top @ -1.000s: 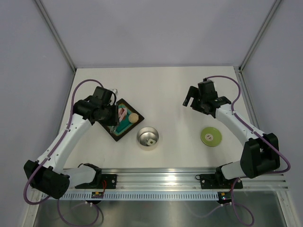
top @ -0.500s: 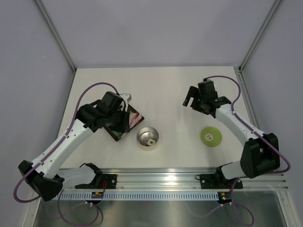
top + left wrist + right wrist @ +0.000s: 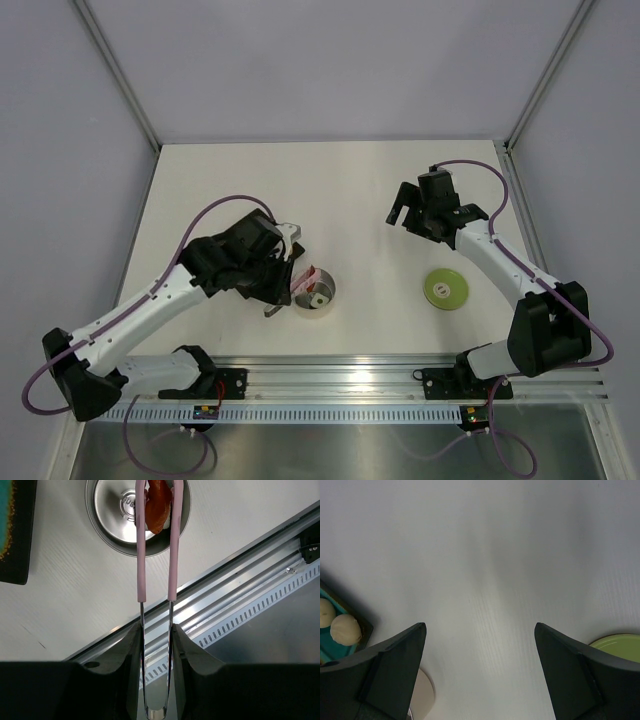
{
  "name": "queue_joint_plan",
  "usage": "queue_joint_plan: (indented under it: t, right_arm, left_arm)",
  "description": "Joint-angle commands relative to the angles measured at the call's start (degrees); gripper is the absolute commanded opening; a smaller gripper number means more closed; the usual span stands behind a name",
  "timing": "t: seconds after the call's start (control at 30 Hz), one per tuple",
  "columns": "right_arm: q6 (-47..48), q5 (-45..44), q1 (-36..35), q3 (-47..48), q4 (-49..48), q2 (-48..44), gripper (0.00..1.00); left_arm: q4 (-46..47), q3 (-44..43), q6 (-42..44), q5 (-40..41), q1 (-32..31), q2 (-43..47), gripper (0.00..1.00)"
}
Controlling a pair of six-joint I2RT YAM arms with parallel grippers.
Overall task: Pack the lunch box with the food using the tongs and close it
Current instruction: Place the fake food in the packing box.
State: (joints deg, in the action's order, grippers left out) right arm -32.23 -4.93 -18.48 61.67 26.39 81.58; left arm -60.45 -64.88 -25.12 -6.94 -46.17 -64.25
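Observation:
My left gripper point(image 3: 156, 630) is shut on the pale-pink tongs point(image 3: 141, 555), its fingers point(image 3: 131, 639) pressing on the two slim arms. The tong tips pinch a red-orange piece of food point(image 3: 159, 505) over the open steel lunch box point(image 3: 112, 515). In the top view the left gripper point(image 3: 283, 268) hangs just left of the lunch box point(image 3: 313, 292), which holds a white piece point(image 3: 318, 298). The lime-green lid point(image 3: 446, 289) lies flat to the right. My right gripper point(image 3: 405, 210) hovers open and holds nothing, far right of the box.
The dark tray point(image 3: 12, 530) with a teal inside sits left of the lunch box, mostly under the left arm in the top view. The right wrist view shows two beige balls point(image 3: 345, 629) in the tray point(image 3: 365, 625). The metal rail point(image 3: 330, 375) runs along the near edge.
My left arm has swung right from above the tray to above the lunch box, carrying the tongs with the red-orange piece. The right arm has not moved.

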Motion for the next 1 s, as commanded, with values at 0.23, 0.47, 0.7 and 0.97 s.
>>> queue_joint_plan:
  t: [0.23, 0.47, 0.7, 0.97]
  right_arm:
    - [-0.55, -0.43, -0.15, 0.65, -0.46, -1.07, 0.97]
    - [-0.55, -0.43, -0.15, 0.56, -0.38, -1.16, 0.97]
    - [-0.47, -0.43, -0.15, 0.38, -0.46, -1.25, 0.97]
    - [-0.47, -0.43, -0.15, 0.29, -0.46, -1.25, 0.97]
  left_arm:
    - [5.6, 1.78, -1.15, -1.41, -1.29, -1.23, 0.0]
    - [5.78, 2.66, -1.33, 0.69, -1.38, -2.72, 0.03]
    - [6.83, 3.62, -1.42, 0.08, -1.29, -3.6, 0.32]
    - [6.31, 3.36, -1.33, 0.26, -1.38, -3.78, 0.36]
